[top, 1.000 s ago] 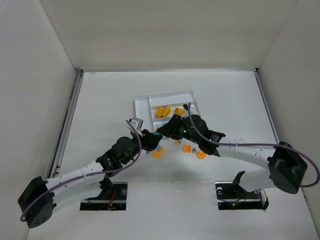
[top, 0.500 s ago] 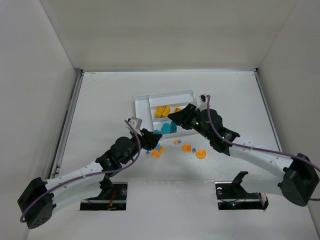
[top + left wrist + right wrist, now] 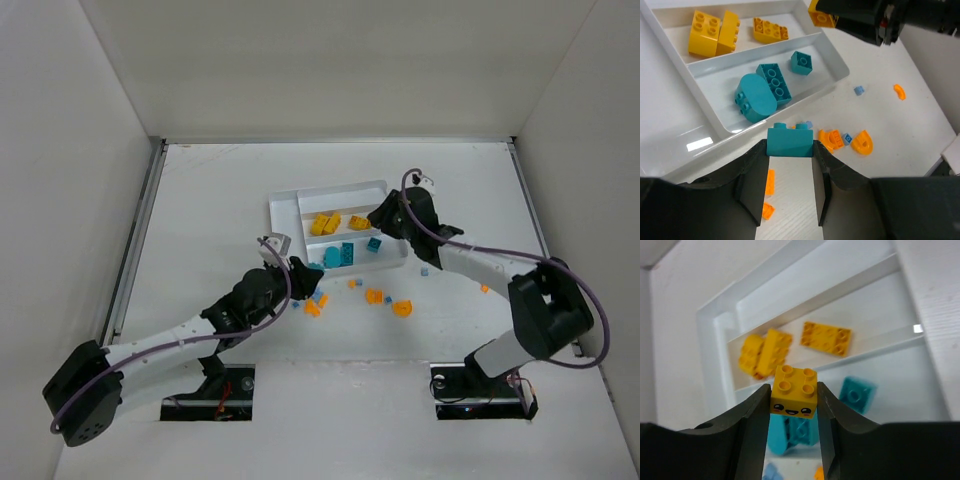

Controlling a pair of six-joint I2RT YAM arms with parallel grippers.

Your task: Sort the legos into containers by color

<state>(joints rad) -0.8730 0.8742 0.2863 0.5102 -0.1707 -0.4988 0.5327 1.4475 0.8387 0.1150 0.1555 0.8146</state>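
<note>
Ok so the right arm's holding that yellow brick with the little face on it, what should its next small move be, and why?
Probably lower the right gripper into the tray section that holds the yellow bricks, then open. Its jaws are shut on the yellow face brick, which hangs above and close to that section, so its colour match looks right there.
</note>
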